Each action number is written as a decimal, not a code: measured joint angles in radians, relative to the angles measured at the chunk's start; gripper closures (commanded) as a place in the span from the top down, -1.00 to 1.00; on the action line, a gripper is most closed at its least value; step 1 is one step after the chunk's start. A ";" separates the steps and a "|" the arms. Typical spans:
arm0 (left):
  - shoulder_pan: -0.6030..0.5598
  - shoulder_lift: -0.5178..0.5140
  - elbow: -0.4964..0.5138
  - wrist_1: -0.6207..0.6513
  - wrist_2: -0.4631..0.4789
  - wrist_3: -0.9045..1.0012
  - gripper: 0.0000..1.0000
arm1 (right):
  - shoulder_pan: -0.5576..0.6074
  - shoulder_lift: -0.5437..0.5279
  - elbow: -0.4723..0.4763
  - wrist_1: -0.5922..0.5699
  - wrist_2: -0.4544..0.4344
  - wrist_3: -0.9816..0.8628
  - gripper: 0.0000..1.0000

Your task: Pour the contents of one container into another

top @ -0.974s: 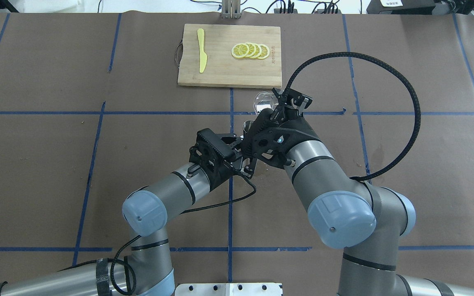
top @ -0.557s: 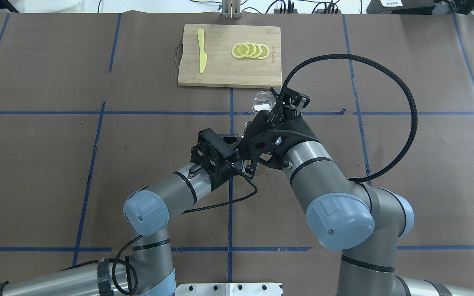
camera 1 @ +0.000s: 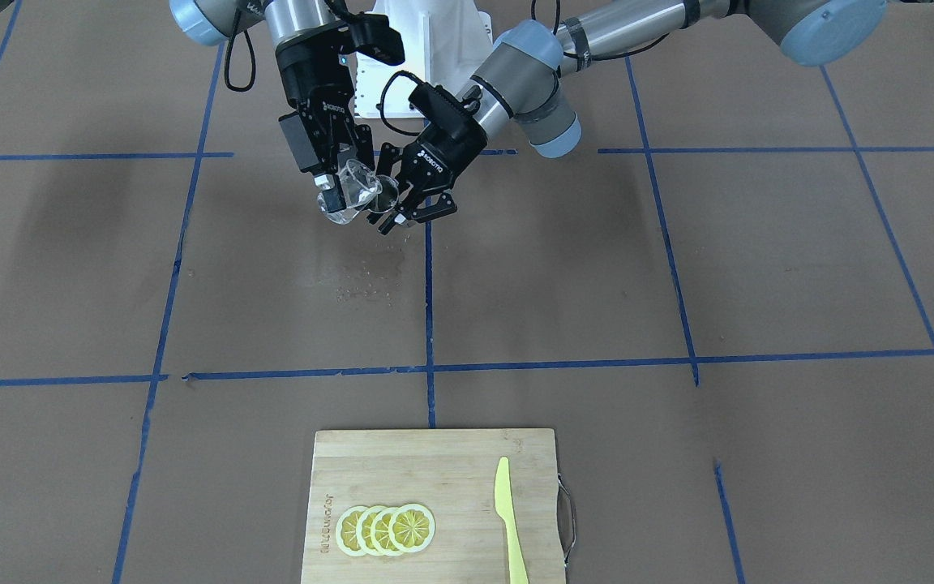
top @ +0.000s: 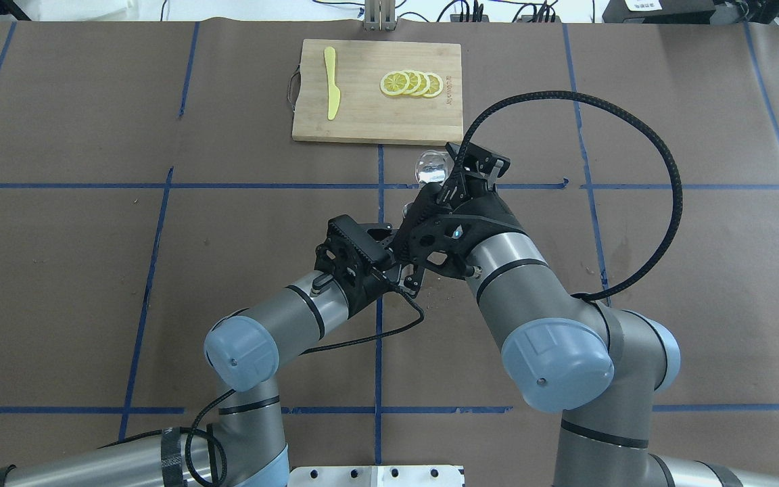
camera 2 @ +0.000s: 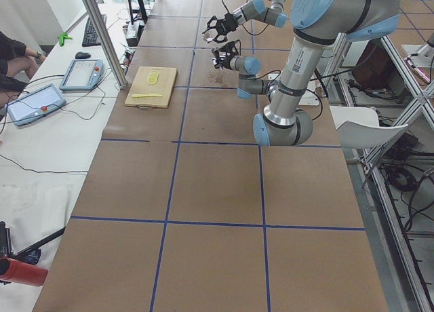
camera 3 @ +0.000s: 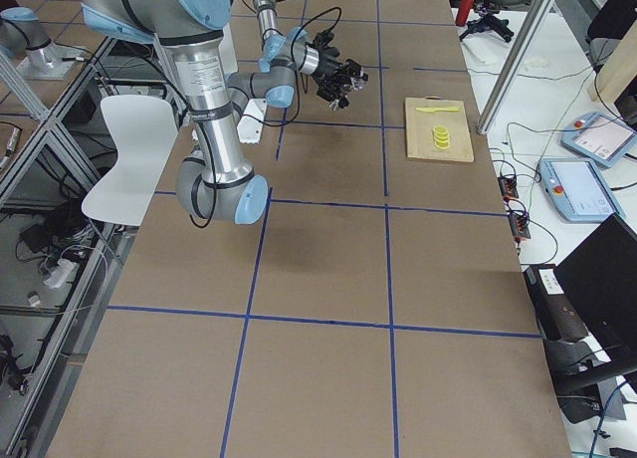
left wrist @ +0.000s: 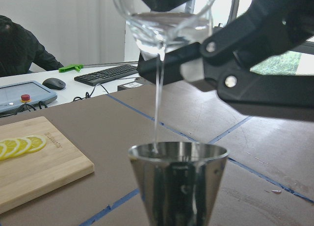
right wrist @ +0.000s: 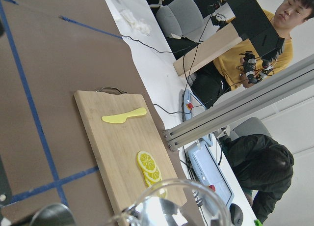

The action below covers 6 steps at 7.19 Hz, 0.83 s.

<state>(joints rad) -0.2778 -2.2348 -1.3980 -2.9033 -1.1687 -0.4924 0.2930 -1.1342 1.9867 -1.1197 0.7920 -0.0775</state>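
Observation:
The clear glass beaker (camera 1: 351, 191) hangs tipped in my right gripper (camera 1: 340, 193), which is shut on it. Just beside and below it, the steel jigger (camera 1: 383, 199) stands upright in my left gripper (camera 1: 399, 208), shut on its waist. In the left wrist view a thin stream of clear liquid (left wrist: 157, 103) falls from the beaker (left wrist: 164, 19) into the jigger's (left wrist: 179, 182) open cup. From overhead the beaker (top: 432, 166) shows past the right wrist, and the jigger (top: 406, 205) is mostly hidden by the grippers. The right wrist view catches the beaker's rim (right wrist: 167, 204) at the bottom edge.
A wooden cutting board (top: 362, 115) lies at the far side with a yellow knife (top: 331, 81) and several lemon slices (top: 411, 83). Small wet specks (camera 1: 370, 284) mark the brown paper under the grippers. People sit beyond the table's far edge (right wrist: 255, 162).
My right wrist has held almost still, keeping the beaker tipped over the jigger. The left arm has barely moved.

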 measured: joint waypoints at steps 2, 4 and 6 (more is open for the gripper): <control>0.000 0.000 0.001 0.001 0.000 0.000 -1.00 | -0.002 0.000 0.002 -0.017 -0.024 -0.006 -1.00; 0.000 -0.003 0.006 0.001 0.001 0.001 -1.00 | -0.007 0.001 0.003 -0.020 -0.044 -0.027 -1.00; 0.000 -0.004 0.011 0.001 0.001 0.001 -1.00 | -0.020 0.000 0.003 -0.021 -0.069 -0.036 -1.00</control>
<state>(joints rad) -0.2777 -2.2391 -1.3867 -2.9023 -1.1678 -0.4913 0.2732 -1.1339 1.9900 -1.1411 0.7227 -0.1139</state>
